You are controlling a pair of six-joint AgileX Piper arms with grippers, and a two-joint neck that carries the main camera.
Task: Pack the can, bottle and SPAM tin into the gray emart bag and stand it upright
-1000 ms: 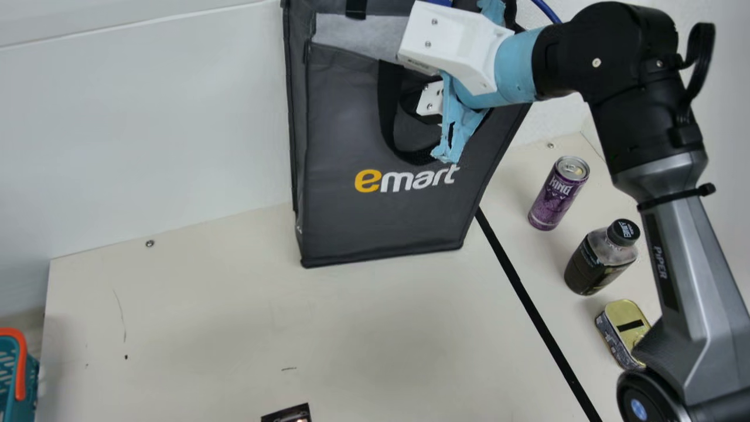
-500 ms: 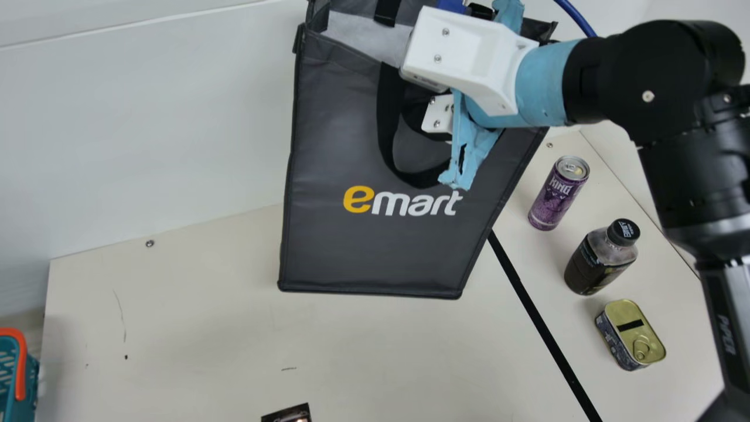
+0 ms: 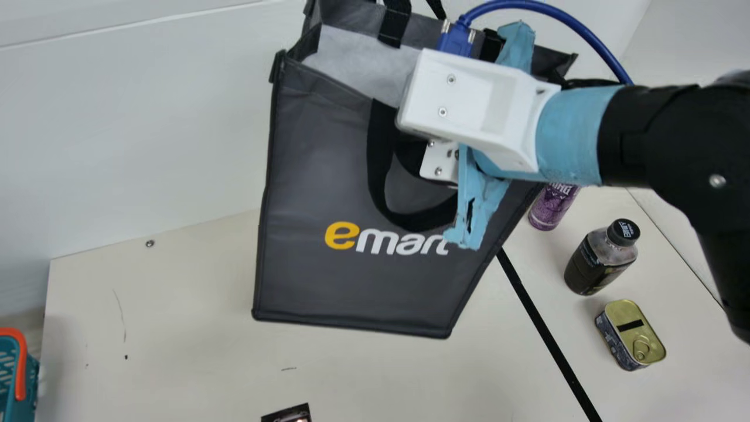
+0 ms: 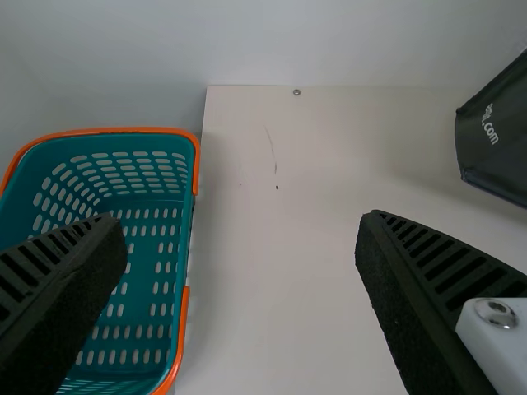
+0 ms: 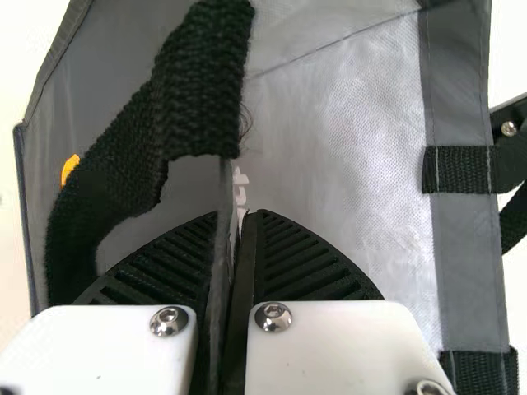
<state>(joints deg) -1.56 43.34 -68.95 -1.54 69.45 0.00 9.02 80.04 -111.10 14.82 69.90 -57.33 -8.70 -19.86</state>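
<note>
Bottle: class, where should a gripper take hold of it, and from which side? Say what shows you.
Probably by the cap, from straight above, a finger on either side. The bottle stands upright with its cap on top, narrower than the body. The can and tin stand on opposite sides of it, so coming from above should avoid both.

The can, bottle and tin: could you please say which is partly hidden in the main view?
The purple can: the right arm covers its top, while the bottle and tin show whole.
</note>
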